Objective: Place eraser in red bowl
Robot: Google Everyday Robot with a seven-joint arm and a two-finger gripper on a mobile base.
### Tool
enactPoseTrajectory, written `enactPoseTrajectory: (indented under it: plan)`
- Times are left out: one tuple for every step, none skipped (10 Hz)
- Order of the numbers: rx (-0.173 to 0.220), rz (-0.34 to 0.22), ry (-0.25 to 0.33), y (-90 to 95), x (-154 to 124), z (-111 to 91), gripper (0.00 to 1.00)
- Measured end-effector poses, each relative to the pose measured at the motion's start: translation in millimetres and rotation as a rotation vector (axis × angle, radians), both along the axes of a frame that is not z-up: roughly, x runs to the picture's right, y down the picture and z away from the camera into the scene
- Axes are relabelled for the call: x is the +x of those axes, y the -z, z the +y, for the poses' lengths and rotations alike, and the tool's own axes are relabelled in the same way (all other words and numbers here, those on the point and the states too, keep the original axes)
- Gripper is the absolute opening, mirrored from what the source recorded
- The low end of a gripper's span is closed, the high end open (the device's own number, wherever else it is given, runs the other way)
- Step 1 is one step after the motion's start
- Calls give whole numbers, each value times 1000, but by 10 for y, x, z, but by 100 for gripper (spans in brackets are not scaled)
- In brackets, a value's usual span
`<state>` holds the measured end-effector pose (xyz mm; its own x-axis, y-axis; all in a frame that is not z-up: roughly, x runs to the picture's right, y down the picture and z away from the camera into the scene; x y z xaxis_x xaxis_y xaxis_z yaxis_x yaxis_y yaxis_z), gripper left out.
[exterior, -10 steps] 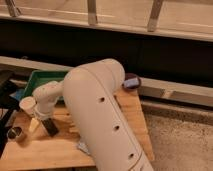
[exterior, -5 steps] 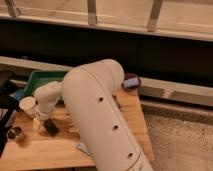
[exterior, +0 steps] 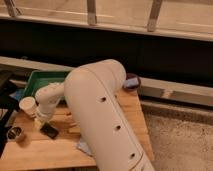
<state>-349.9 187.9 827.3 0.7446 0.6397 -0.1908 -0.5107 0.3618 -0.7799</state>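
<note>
The claw (exterior: 41,121) hangs low over the wooden surface (exterior: 45,150), right at the eraser (exterior: 49,131), presumably placed to lift it (gripping or not, I cannot tell). A paper cup (exterior: 27,106) stands near; the red bowl is out of sight, perhaps behind the arm (exterior: 105,115).

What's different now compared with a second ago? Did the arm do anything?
The gripper closed, but the arm hardly moved. The gripper sits low over the left side of the wooden table, beside the black eraser. The two may have edged slightly toward the near edge, too little to be sure. No release shows. The paper cup, metal cup, green tray and purple bowl stayed put.
</note>
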Motion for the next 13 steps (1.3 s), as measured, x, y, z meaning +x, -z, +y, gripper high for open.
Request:
enactPoseTrajectory:
  plan:
    - [0,-29,-16,27,-22,-9,0]
    - [6,-85,-70,72,18,-107,0]
    - [18,-118,-101,128,54,-194,0]
    - [42,-172,-132,287,47,-348,0]
    - [50,-184,-140,334,50,-400,0]
    - [111,-233,-182,565,182,-826,0]
    - [134,-232,-187,563,302,-1032,0]
    - [149,-225,-189,517,408,-1166,0]
    - [161,-209,-191,454,540,-1296,0]
    - [170,-189,-194,369,706,-1457,0]
    - [174,-169,-204,259,889,-1614,0]
    - [176,-158,-210,209,995,-1678,0]
    - [176,-158,-211,202,1003,-1691,0]
